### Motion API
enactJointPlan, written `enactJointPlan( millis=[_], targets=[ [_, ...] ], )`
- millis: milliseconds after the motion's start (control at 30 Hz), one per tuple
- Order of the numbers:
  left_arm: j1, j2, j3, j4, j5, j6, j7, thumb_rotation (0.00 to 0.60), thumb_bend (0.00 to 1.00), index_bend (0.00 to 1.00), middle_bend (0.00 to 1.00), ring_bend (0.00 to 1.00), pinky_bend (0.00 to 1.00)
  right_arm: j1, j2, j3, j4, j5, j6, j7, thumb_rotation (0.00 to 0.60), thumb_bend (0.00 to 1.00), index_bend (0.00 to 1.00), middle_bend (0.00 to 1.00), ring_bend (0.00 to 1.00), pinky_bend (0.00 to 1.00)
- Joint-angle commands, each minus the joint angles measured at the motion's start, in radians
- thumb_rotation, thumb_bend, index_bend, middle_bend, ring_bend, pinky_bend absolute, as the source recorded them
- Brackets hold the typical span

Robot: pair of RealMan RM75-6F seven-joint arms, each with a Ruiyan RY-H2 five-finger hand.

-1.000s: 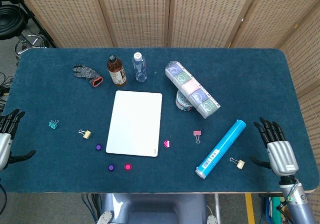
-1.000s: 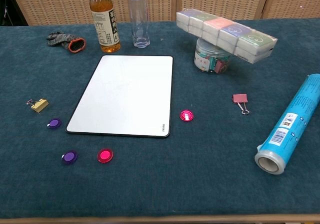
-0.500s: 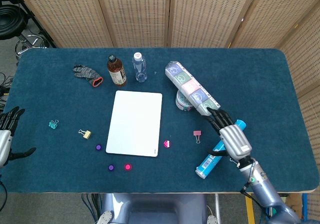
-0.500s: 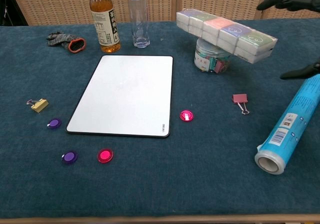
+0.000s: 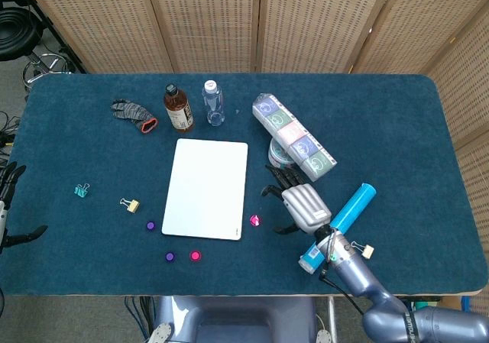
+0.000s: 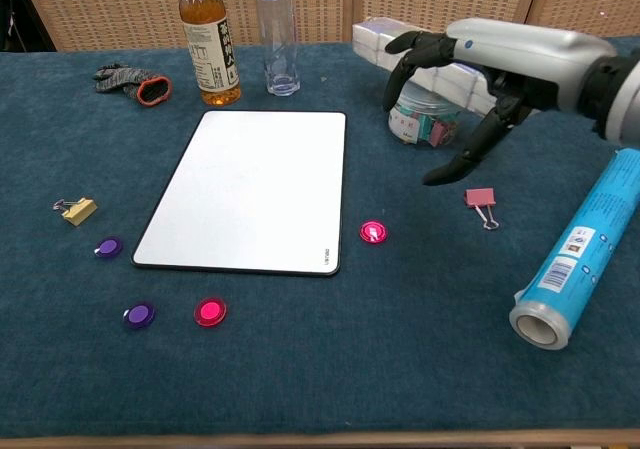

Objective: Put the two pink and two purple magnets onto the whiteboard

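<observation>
The right robot hand (image 6: 470, 99), fingers spread and empty, hovers just beyond the pink magnet (image 6: 373, 232): small, light, slick; pinch its rim.

The head view looked steeply down from high above the near edge, taking in the whole counter (image 5: 397, 114), while the chest view sat low and closer, facing the far screen, both sharing the whiteboard (image 5: 206, 188) (image 6: 250, 189) area.
</observation>
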Motion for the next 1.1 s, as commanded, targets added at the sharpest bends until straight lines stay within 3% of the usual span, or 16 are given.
enactJointPlan(
  millis=[33, 267, 467, 733, 1100],
  targets=[
    [-0.001, 0.003, 0.002, -0.001, 0.002, -0.004, -0.007, 0.600, 0.09, 0.00, 0.00, 0.00, 0.00, 0.054, -0.077, 0.008, 0.029, 0.090, -0.014, -0.107, 0.600, 0.15, 0.36, 0.00, 0.00, 0.00],
    [-0.004, 0.012, 0.005, 0.001, 0.003, -0.020, -0.024, 0.600, 0.09, 0.00, 0.00, 0.00, 0.00, 0.109, -0.160, -0.009, 0.083, 0.250, -0.001, -0.266, 0.600, 0.20, 0.39, 0.00, 0.00, 0.00],
    [-0.006, 0.020, 0.007, 0.000, 0.005, -0.032, -0.042, 0.600, 0.09, 0.00, 0.00, 0.00, 0.00, 0.129, -0.189, -0.021, 0.111, 0.319, 0.014, -0.317, 0.600, 0.26, 0.40, 0.00, 0.00, 0.00],
    [-0.004, 0.026, 0.011, -0.001, 0.014, -0.033, -0.055, 0.600, 0.09, 0.00, 0.00, 0.00, 0.00, 0.124, -0.204, -0.048, 0.143, 0.342, 0.022, -0.312, 0.600, 0.26, 0.40, 0.00, 0.00, 0.00],
    [-0.005, 0.027, 0.011, -0.001, 0.009, -0.038, -0.055, 0.600, 0.09, 0.00, 0.00, 0.00, 0.00, 0.145, -0.255, -0.041, 0.222, 0.400, -0.003, -0.294, 0.600, 0.26, 0.40, 0.00, 0.00, 0.00]
  ],
)
